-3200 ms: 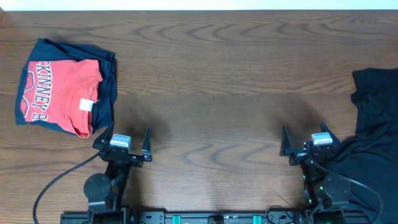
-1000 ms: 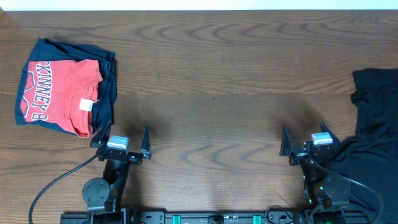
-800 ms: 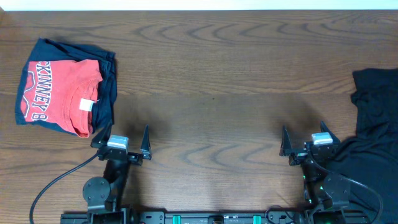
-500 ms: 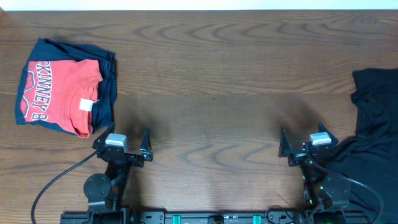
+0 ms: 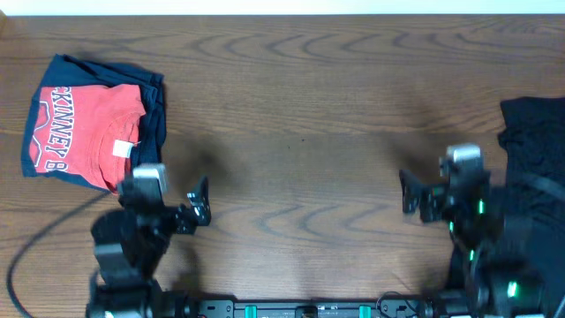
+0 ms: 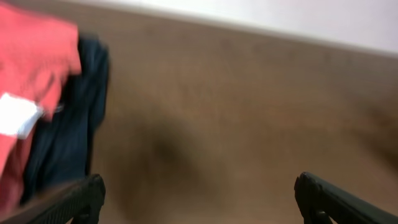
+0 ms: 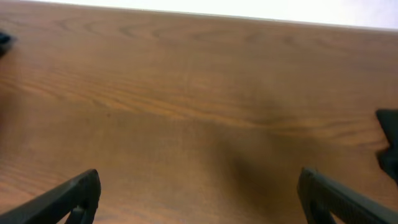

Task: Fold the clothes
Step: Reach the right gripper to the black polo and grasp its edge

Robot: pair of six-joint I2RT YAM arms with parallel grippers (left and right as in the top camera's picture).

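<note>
The clothes, a crumpled black shirt [image 5: 533, 146], lie at the table's right edge and run out of the overhead view; a dark corner of the shirt [image 7: 389, 148] shows at the right of the right wrist view. My right gripper [image 5: 441, 190] hangs open above bare wood just left of the shirt, nothing between its fingers [image 7: 74, 198]. Near the front left, my left gripper [image 5: 168, 201] is open too, over bare table beside the other garments. Both wrist views show wide-apart fingertips and only wood between them. The left wrist view is blurred.
A red T-shirt [image 5: 84, 132] with white letters lies folded on a navy-blue folded garment [image 5: 152, 115] at the far left; both also show at the left of the left wrist view, red T-shirt [image 6: 31, 68] over navy garment [image 6: 65, 134]. A brown wooden table [image 5: 300, 106] spans the scene.
Both arms have lifted from their low rest pose near the front edge and now appear larger and blurred. The left wrist swung slightly left, the right slightly right. Jaws stayed open.
</note>
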